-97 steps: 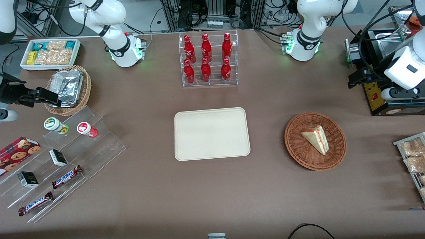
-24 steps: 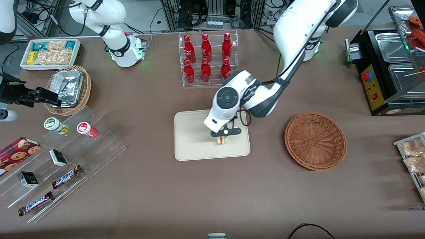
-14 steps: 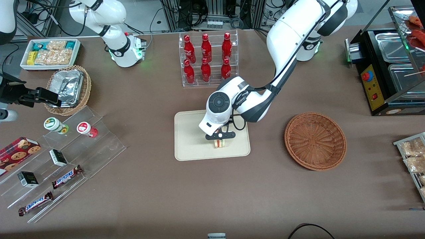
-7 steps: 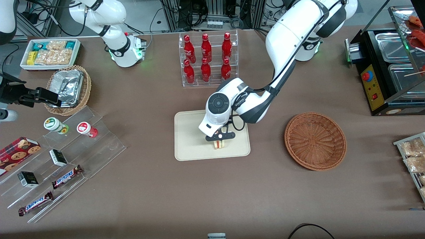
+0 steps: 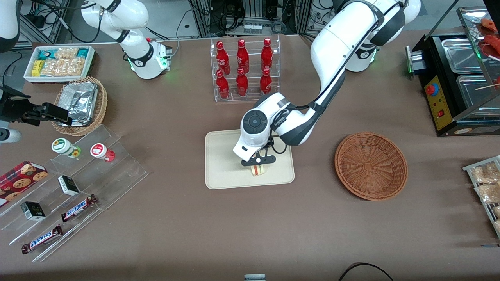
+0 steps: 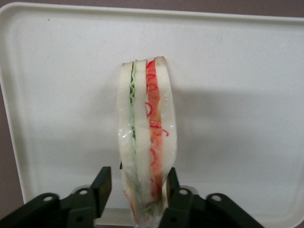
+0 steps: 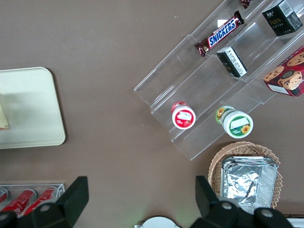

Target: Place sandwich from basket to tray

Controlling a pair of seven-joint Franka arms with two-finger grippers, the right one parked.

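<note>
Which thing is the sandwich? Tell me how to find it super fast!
Find the flat cream tray in the middle of the brown table, nearer the camera than the rack of red bottles. Above it hangs the white arm's gripper, jaws opening around the sandwich: a pale bread wedge showing red and green stripes.

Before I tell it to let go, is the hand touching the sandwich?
Barely, if at all. In the left wrist view the hand has its fingers opening at both sides of the sandwich.

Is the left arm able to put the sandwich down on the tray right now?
It already has. The gripper is releasing the sandwich, which stands upright on the cream tray, with nothing lying on the tray underneath it. The wicker basket sits apart, toward the working arm's end.
</note>
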